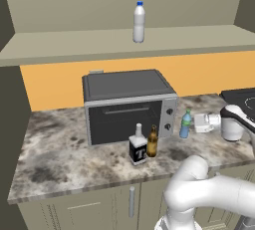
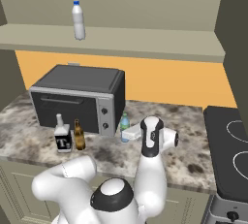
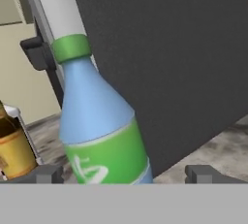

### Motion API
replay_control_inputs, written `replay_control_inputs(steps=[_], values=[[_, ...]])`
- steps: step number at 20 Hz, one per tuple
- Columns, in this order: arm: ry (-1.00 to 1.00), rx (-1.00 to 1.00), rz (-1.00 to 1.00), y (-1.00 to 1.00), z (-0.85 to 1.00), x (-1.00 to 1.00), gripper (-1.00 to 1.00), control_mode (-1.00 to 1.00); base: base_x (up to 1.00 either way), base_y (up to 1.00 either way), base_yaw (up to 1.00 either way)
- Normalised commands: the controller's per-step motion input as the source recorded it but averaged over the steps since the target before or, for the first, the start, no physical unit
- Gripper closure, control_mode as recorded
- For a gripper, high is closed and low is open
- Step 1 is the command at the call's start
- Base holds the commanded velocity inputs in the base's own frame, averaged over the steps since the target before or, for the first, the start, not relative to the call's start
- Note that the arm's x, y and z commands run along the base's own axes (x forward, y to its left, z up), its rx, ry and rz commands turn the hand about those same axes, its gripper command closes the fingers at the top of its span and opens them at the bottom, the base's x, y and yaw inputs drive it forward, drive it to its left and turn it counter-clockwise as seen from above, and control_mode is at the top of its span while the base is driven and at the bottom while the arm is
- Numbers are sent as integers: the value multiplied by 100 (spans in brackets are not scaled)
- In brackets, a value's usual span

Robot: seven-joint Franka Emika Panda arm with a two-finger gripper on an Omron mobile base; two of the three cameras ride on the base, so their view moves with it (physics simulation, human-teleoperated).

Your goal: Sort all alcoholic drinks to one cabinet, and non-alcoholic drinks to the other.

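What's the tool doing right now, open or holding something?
Tool: open, holding nothing; its fingertips straddle the blue green-topped bottle.

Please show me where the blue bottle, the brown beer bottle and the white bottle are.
blue bottle [image 3: 97, 116], hand view, blue shoulder.
brown beer bottle [image 1: 152, 144], left base view, body.
white bottle [image 1: 139, 25], left base view, body.

Open gripper [image 3: 121, 173] straddles the blue bottle [image 3: 99, 121]; the oven [image 1: 129, 105] walls one side, the beer bottle [image 1: 152, 142] stands near, and bare counter [image 1: 55, 149] lies beyond.
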Motion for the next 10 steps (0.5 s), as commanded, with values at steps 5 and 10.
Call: replay_control_inputs(steps=[5,10], values=[[0,0,1,16,0,0,-100,-100,0,0,0],[0,0,0,21,0,9,-100,-100,0,0,0]])
